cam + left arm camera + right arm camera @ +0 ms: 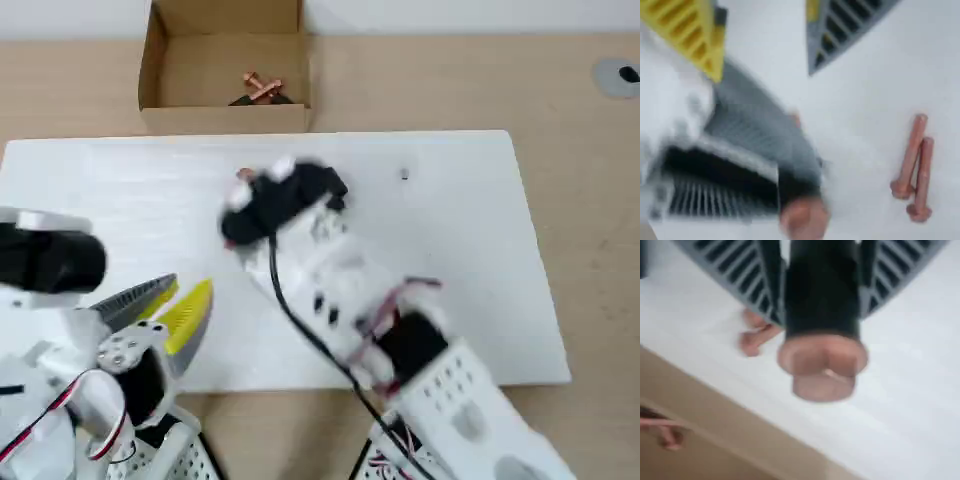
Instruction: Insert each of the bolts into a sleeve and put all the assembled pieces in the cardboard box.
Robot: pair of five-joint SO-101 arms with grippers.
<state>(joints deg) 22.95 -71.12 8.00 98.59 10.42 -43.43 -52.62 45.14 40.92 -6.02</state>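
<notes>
High view: my right end effector [246, 192] hangs over the flat white board [450, 250] near its far edge, close to the open cardboard box [150, 70], with bare board to both sides. It is clamped on one black sleeve [822, 290] with a copper bolt head [822, 365] protruding. Two smooth copper bolts [912, 170] lie touching, side by side. My left end effector [762, 70] gapes wide, holding nothing.

The high camera looks down on the white board [450, 250], with the cardboard box [155, 70] at 12 o'clock. Both wrist cameras face the board from close up and share two loose bolts [912, 170]. Both bolts lie apart from the sleeve [822, 290] in the right gripper [822, 315].
</notes>
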